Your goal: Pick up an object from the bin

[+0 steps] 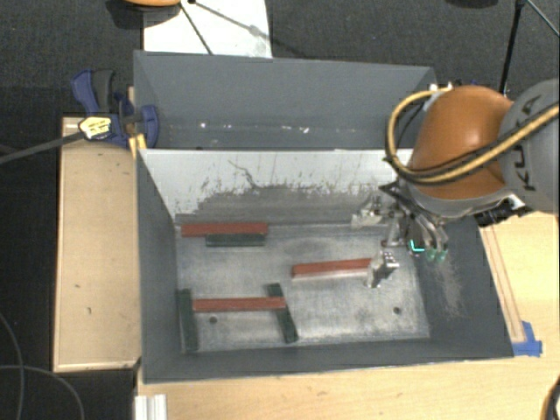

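Red bar (331, 270) lies flat, its right end just beside our gripper (381, 274); whether the gripper is apart or together we cannot tell. We judge grasping and lifting remain.

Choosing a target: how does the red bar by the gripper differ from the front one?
The middle red bar lies apart from other things, its right end by the gripper; the front red bar has dark green bars at both ends. The middle one slants slightly; the front one lies level. Both are flat and reddish-brown.
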`<state>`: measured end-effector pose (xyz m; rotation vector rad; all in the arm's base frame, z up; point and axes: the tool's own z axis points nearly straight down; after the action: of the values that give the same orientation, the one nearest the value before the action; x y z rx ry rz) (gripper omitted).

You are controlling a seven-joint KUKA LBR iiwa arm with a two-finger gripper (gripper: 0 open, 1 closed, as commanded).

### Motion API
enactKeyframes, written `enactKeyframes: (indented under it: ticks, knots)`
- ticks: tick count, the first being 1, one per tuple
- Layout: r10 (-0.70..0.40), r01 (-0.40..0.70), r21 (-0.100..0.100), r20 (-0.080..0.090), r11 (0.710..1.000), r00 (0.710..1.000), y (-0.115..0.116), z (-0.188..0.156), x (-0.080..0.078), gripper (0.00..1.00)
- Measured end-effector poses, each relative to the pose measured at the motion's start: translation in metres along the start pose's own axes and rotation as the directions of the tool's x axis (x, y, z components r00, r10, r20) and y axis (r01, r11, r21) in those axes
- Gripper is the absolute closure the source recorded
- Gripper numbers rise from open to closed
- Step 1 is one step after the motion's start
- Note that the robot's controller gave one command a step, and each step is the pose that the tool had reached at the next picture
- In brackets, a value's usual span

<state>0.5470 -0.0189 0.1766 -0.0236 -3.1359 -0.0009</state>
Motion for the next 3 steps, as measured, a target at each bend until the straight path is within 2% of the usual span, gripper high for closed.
enactKeyframes:
  ticks: [1,2,3]
  knots:
    - [-0.001,0.001,0.000,0.008,1.000,1.000,0.000,-0.004,-0.002,0.00]
    - [-0.041,0.041,0.000,0.013,0.999,0.999,0.021,0.101,-0.032,1.00]
    - [-0.041,0.041,0.000,0.013,0.999,0.999,0.021,0.101,-0.032,1.00]
